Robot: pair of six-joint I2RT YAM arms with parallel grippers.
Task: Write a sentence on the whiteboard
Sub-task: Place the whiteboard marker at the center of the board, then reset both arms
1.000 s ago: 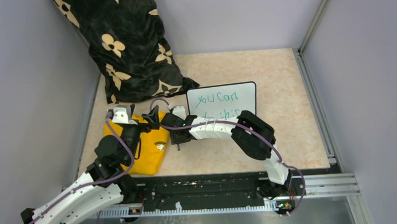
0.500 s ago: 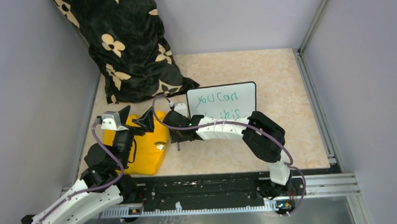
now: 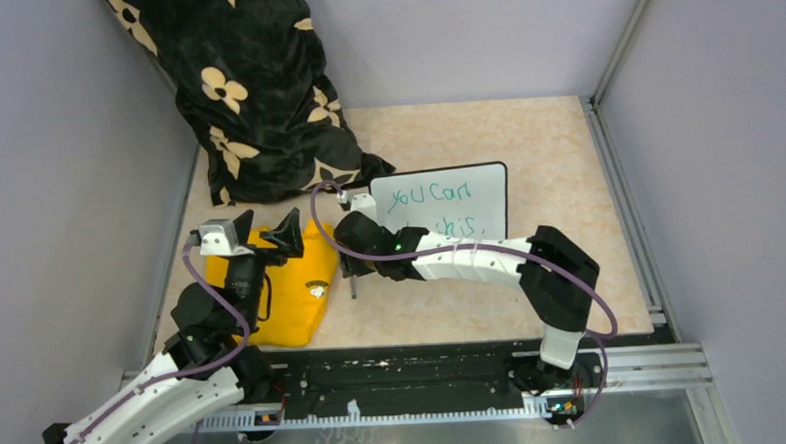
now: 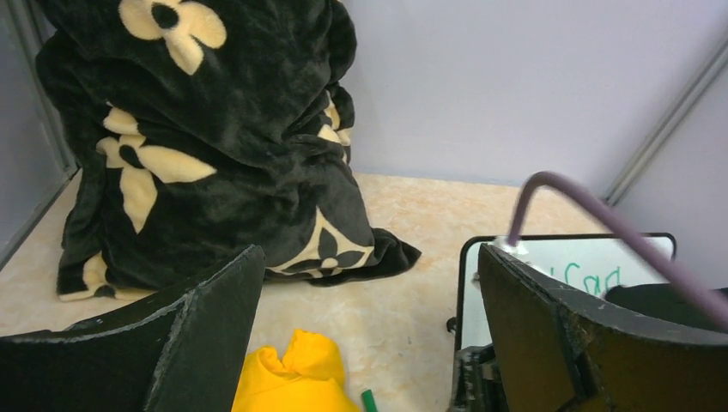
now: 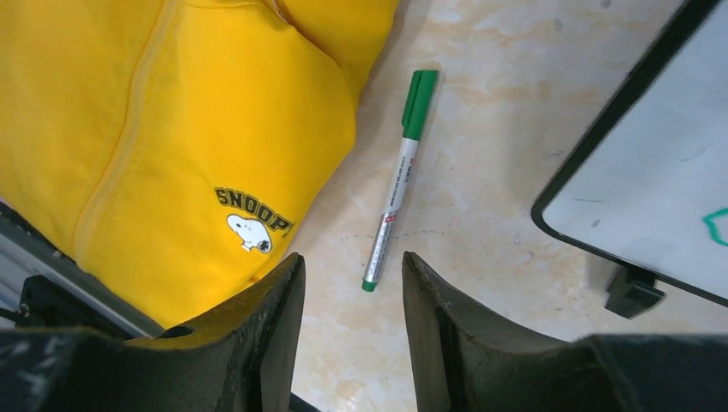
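The whiteboard (image 3: 438, 202) stands at mid table, black-framed, with the green sentence (image 3: 432, 196) on it in two lines. My right arm covers part of the lower line. In the right wrist view a corner of the whiteboard (image 5: 652, 172) shows at the right. A green-capped marker (image 5: 397, 193) lies loose on the table beside the board, seen from above as a thin marker (image 3: 353, 286). My right gripper (image 5: 352, 266) hovers over the marker's lower end, open and holding nothing. My left gripper (image 3: 266, 233) hangs wide open and empty over the yellow garment.
A yellow Snoopy garment (image 3: 287, 287) lies at the front left, close to the marker. A black blanket with cream flowers (image 3: 248, 88) is heaped in the back left corner. Grey walls close in the table on three sides. A metal rail (image 3: 456, 369) runs along the near edge.
My left gripper drew back slightly to the left, away from the right wrist. My right arm stretched out flatter, its elbow swinging right. The marker stayed on the table.
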